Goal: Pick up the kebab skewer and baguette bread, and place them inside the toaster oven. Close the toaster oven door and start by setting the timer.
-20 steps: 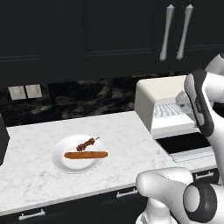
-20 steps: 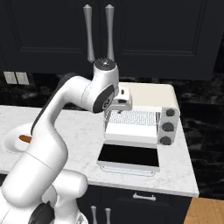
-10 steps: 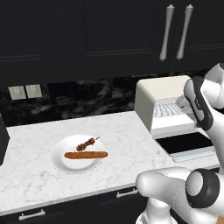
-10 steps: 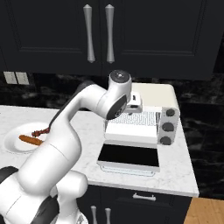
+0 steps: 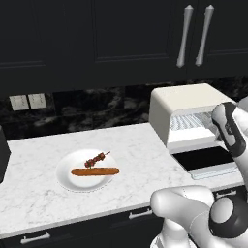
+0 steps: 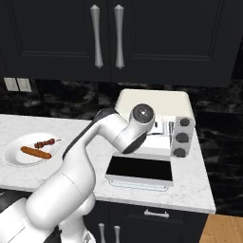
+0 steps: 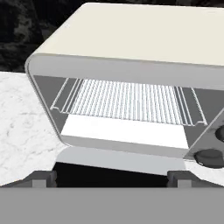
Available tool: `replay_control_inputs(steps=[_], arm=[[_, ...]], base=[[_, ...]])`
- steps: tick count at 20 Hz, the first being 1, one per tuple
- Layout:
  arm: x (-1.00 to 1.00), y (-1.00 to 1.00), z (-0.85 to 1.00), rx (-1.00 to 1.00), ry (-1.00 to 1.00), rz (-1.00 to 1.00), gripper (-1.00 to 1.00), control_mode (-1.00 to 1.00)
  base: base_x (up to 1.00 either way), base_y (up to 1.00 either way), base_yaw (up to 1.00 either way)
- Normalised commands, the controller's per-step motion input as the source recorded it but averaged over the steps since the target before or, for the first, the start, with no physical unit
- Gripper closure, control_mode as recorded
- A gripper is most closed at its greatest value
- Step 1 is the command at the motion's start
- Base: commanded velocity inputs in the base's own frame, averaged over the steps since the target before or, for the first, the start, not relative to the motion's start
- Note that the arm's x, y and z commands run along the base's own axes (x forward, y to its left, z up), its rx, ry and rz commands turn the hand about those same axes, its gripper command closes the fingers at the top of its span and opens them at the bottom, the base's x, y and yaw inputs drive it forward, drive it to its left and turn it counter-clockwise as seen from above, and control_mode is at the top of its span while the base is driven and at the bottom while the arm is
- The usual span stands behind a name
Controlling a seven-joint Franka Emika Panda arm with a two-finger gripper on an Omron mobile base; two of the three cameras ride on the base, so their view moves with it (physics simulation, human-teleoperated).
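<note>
I see the toaster oven (image 7: 131, 87) with its door (image 6: 139, 171) dropped open and rack bare. My gripper (image 7: 111, 177), spread wide and empty, faces it. The kebab skewer (image 5: 95, 159) and baguette bread (image 5: 95, 171) lie on the plate (image 5: 68, 180), well left of the oven: nothing loaded yet.

We see the arm (image 6: 95, 156) built from smooth, glossy white links of rounded tubular section, swelling into bulbous housings at each joint. The joints carry dark grey to black circular end caps with a paler centre, one on the cap facing the right base view (image 6: 142, 114) and a larger one low in the left base view (image 5: 226, 217), and a narrow dark seam band separates adjoining white shells. The fingers (image 7: 43, 178) are small, dark grey, blocky tips of squared outline.
</note>
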Motion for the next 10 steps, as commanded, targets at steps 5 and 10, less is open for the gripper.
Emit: replay_control_inputs(steps=[5, 10], arm=[[0.10, -0.25, -0.25, 0.02, -0.23, 0.00, -1.00, -1.00], [0.24, -0.26, -0.02, 0.03, -0.08, 0.00, -1.00, -1.00]], base=[[0.00, 0.00, 0.00], [0.00, 0.00, 0.00]])
